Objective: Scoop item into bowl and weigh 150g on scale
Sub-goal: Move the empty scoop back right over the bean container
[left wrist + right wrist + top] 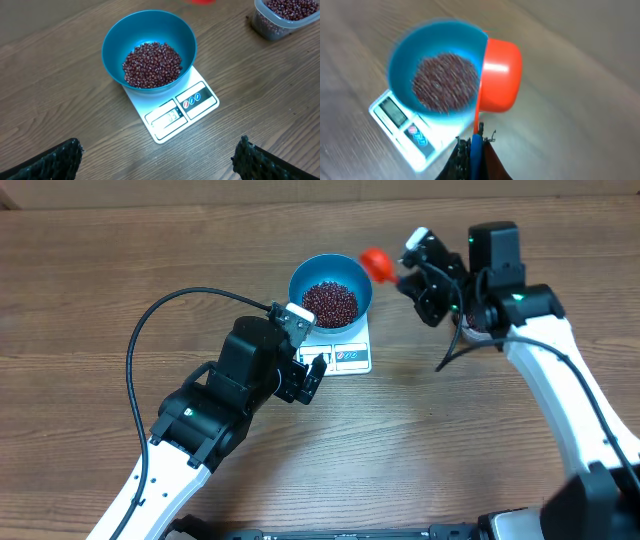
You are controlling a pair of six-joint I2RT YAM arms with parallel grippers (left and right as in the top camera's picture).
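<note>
Beans (152, 64) are lying heaped in the bowl (112, 40), sitting on the scale (170, 117) near the table's (120, 260) far edge. Judged loose, hard, prone to rolling: handling by scoop (500, 75) only. Right gripper (475, 155) is clamping the scoop's handle beside the bowl; left gripper (157, 160) is standing wide apart.

My left gripper (157, 162): jaws wide apart, empty, arm reaching in from lower left. My right gripper (474, 150): clamped tight on red scoop (500, 75) handle, arm in from the right.
</note>
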